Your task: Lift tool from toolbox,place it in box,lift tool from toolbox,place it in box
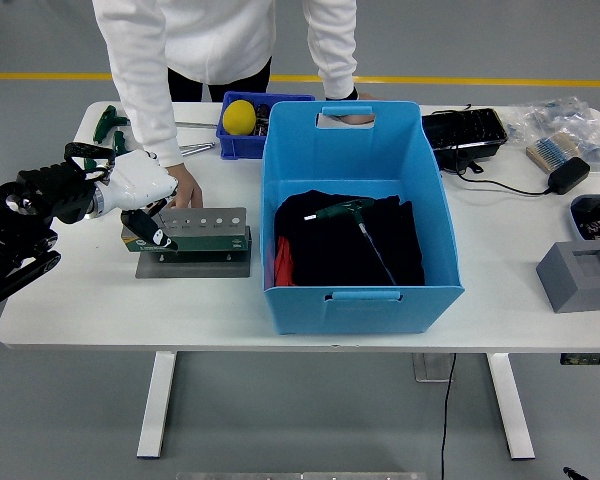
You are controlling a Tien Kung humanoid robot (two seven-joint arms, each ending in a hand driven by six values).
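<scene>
While a person's hand [187, 187] steadies the gray tool rack [202, 232] left of the blue box [360, 210], the robot's left hand [140, 190] curls its fingers [150, 228] at the rack's left end; a tool [358, 218] lies inside the box.

Grey floor [70, 400], smooth, faintly glossy, even overhead light with no hard shadows. A yellow line [480, 81] painted on the floor runs straight across the far side, behind the table. White table [100, 310] with rounded corners fills most of the view, its near edge low in the picture. It stands on white legs: the left leg [156, 403] and right leg [508, 403] each end in a flat foot. A black cable [446, 420] hangs from under the tabletop toward the floor. No walls or windows in view.
</scene>
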